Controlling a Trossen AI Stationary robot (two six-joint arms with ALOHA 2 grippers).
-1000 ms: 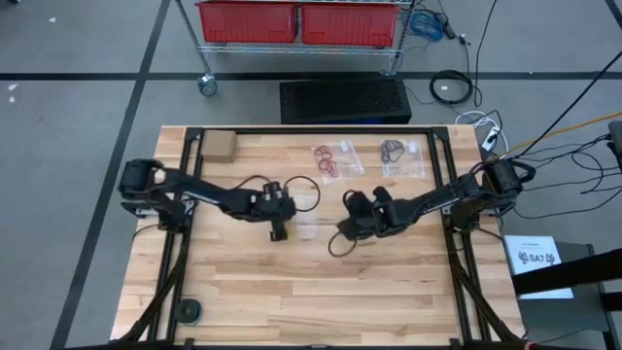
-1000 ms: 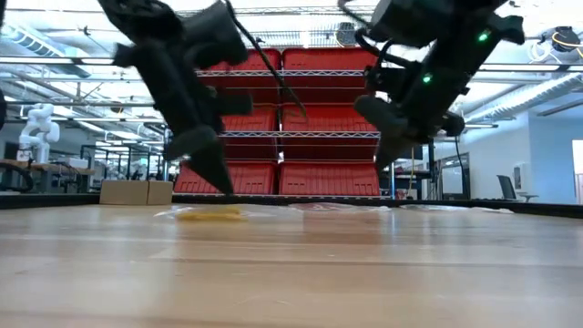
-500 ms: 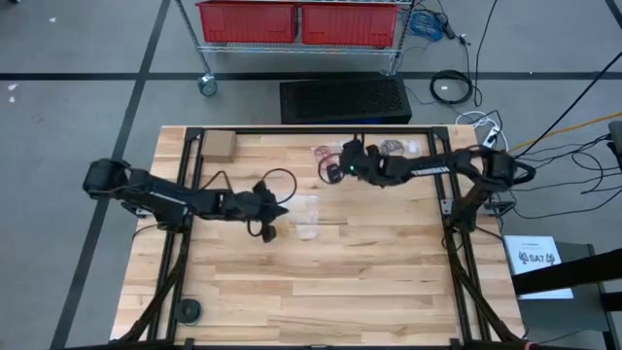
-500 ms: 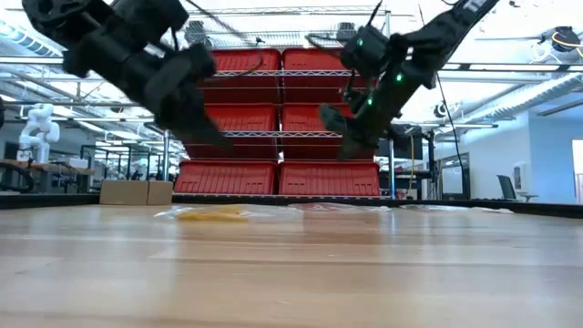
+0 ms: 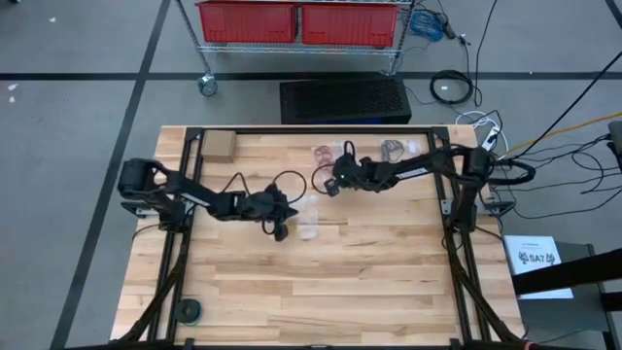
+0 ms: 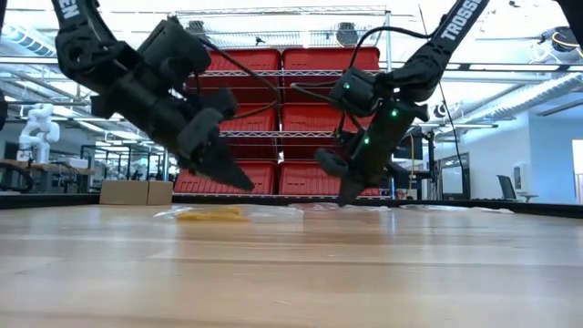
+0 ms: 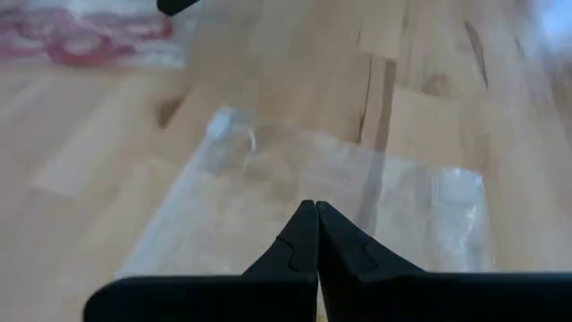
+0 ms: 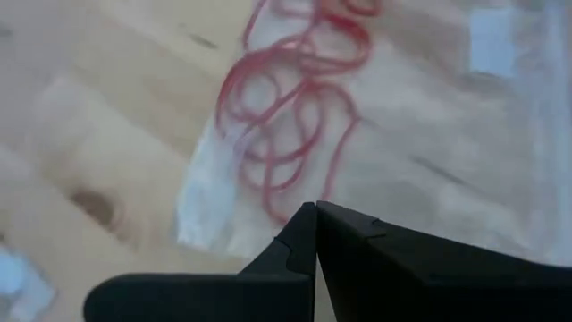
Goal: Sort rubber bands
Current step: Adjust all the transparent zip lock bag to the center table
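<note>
Right gripper [image 5: 328,188] clenched, empty, hovers at red bands [image 8: 299,134] bag; left gripper [image 5: 280,233] clenched over clear bag [image 7: 304,192]; next likely open, pick band.

Both arms reach toward the middle, wrists tipped down. The left gripper [image 5: 279,231] has its fingers pinched together; opposite it, the right gripper [image 5: 330,187] is pinched tight too.

Overhead view straight down, low view level across table [image 5: 292,282], wrist views close above it
</note>
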